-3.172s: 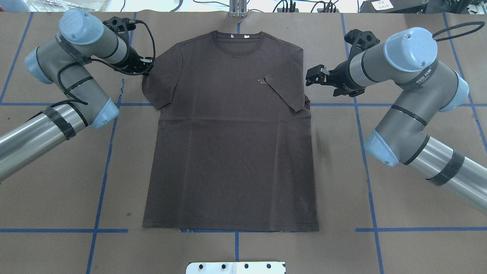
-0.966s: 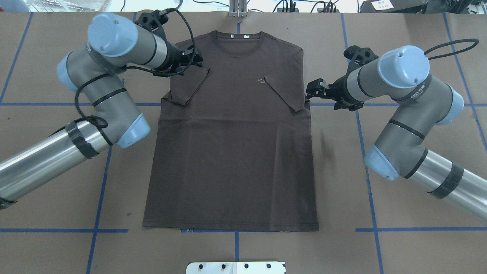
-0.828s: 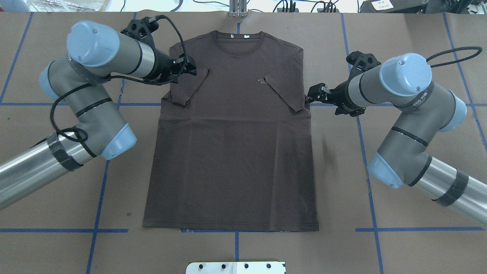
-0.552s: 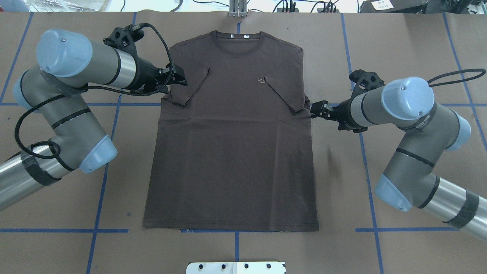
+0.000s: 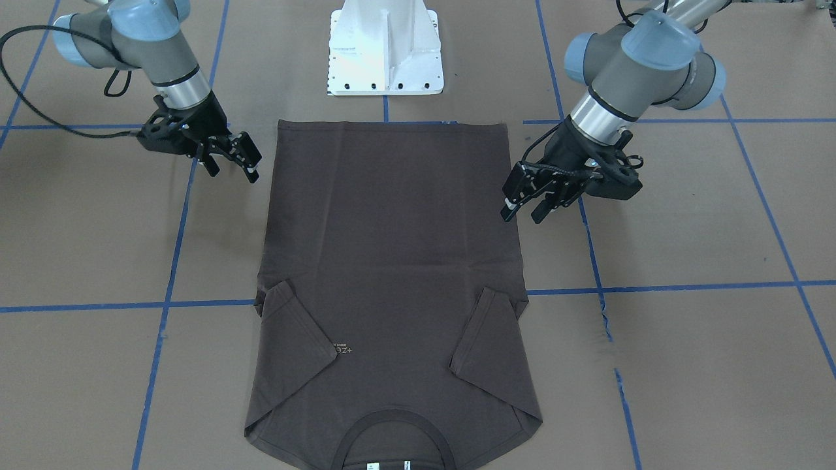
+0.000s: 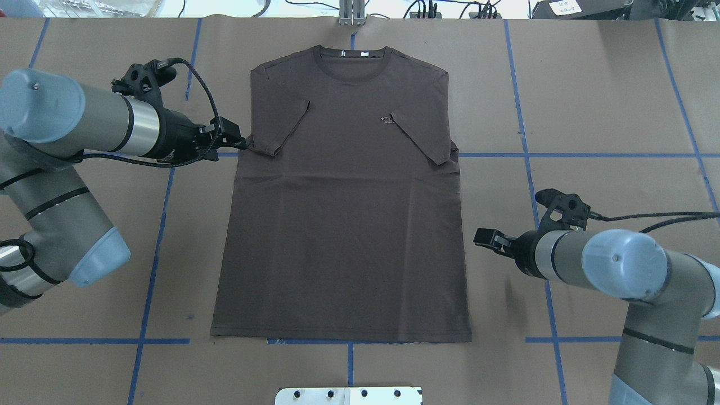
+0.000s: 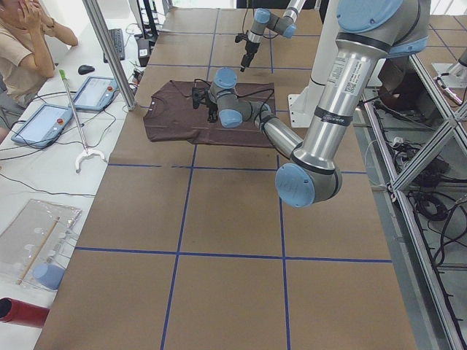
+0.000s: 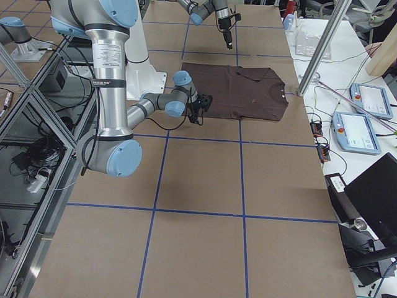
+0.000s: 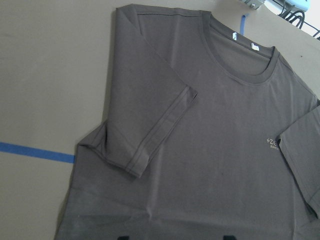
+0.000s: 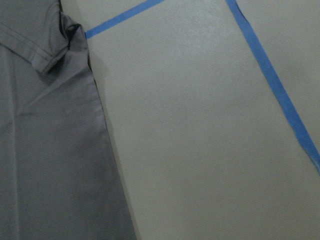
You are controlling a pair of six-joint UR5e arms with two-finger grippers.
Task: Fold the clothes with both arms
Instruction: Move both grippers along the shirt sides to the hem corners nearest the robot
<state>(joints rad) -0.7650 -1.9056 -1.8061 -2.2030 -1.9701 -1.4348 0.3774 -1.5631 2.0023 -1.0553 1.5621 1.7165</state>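
The shirt point(image 6: 343, 225) is lying flat and face up in the middle of the desk point(image 6: 590, 84), collar point(image 6: 353, 56) away from me, both sleeves point(image 6: 284, 128) lying folded in over the chest. I am judging the sleeve step done and the body fold next.

My left gripper point(image 6: 233, 138) is hovering just beside the shirt's edge at the left sleeve fold, jaws apart and empty. My right gripper point(image 6: 486, 237) is hanging just off the right side edge, nearer the hem, also parted with nothing in it.

The next move is calling for each gripper to drop to the cloth edge and pinch it cleanly.

The pale chest lettering point(image 9: 272, 141) is seeming to begin "+z"; the rest is too small. The white neck labels point(image 9: 243, 41) are showing no readable print.
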